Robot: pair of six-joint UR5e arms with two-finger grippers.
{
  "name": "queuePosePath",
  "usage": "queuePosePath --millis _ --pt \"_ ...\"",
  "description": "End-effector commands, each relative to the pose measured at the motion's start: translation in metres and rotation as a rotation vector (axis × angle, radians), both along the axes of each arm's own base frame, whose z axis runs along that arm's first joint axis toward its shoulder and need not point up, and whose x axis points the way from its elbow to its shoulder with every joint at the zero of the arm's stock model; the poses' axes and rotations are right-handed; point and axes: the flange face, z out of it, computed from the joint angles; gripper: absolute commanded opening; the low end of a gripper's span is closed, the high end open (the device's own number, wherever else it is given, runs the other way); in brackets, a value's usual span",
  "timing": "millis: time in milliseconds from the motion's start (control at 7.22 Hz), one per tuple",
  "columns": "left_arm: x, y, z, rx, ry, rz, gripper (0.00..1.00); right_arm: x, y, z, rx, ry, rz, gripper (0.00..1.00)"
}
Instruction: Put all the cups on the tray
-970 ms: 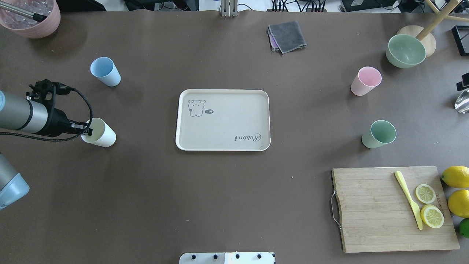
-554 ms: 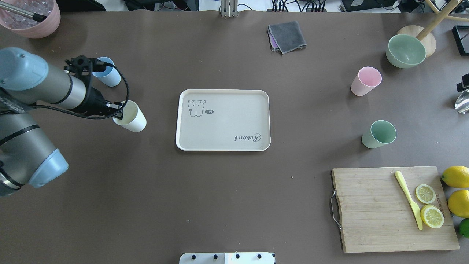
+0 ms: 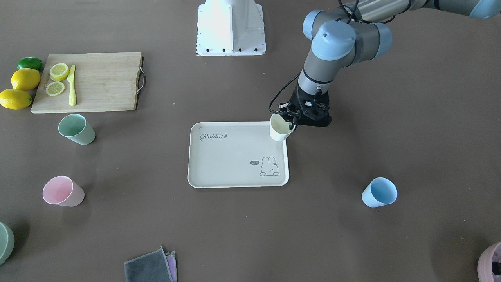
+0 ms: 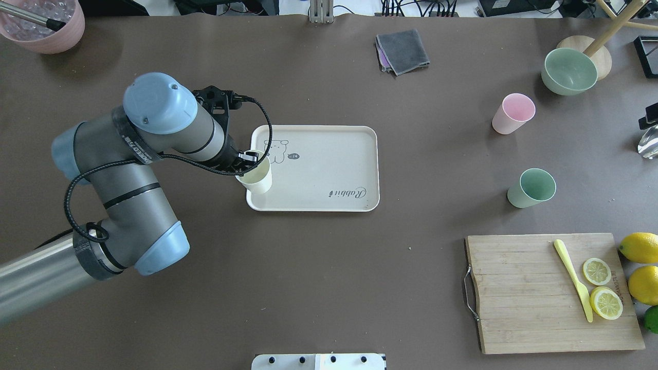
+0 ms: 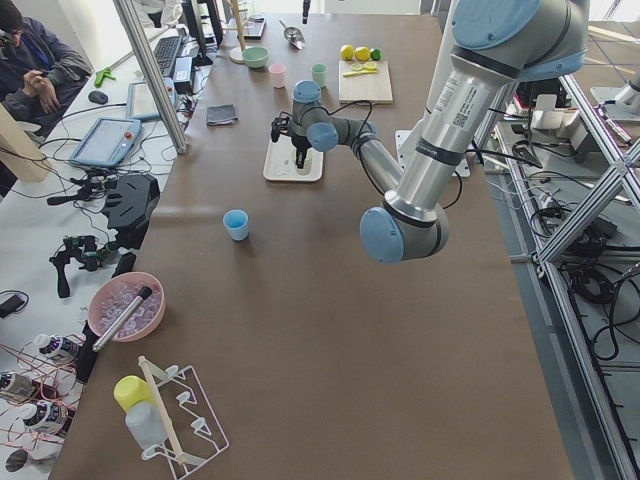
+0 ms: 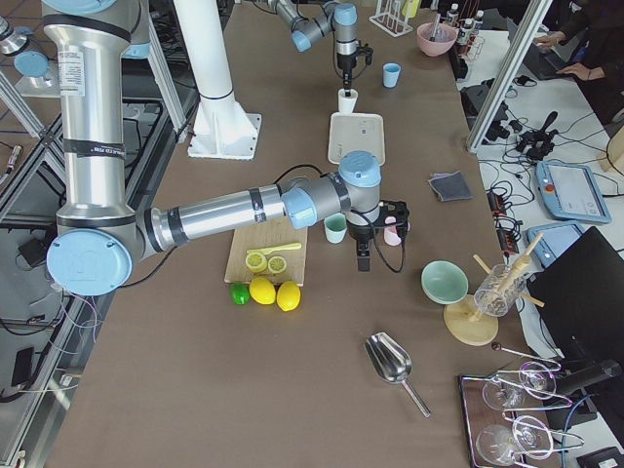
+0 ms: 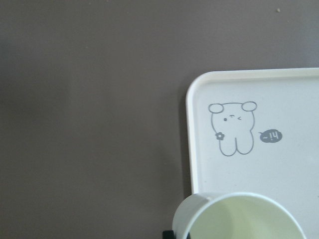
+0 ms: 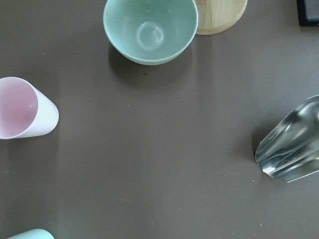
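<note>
Blue cup hidden behind left arm overhead.

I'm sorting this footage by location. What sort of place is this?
Probably a robotics lab staged as a kitchen: a robot arm over the table, a teach pendant and an operator at the side bench, and props like the cutting board and pink cup.

I count four cups, one tray, one cutting board, two lemons, two lemon slices, one lime.
</note>
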Motion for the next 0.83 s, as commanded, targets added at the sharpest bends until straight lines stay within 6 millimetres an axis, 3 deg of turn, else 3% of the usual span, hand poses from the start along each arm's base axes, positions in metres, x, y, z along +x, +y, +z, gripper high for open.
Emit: queuePosePath --millis 0,139,277,416,554,693 --pt "0.025 0.009 0.000 0.011 -0.014 0.007 0.00 -0.001 -0.001 0.000 0.000 -0.001 -0.002 1.00" --pt "0.025 0.009 -0.001 0.014 -0.011 0.007 0.12 -0.002 -0.001 -0.001 0.002 -0.001 -0.004 1.00" --pt "0.025 0.009 0.000 0.026 0.000 0.010 0.99 -0.004 -0.003 -0.004 0.008 -0.003 -0.007 1.00" --pt "0.022 0.010 -0.003 0.035 0.013 0.009 0.98 -0.007 -0.004 -0.003 0.006 -0.001 -0.011 1.00" --pt "0.002 0.005 -0.019 0.051 0.036 -0.011 0.98 -0.011 -0.018 -0.009 0.015 -0.005 -0.012 1.00" --pt "-0.042 -0.016 -0.023 0.023 0.044 -0.036 0.98 -0.016 -0.036 -0.011 0.018 -0.005 -0.013 1.00"
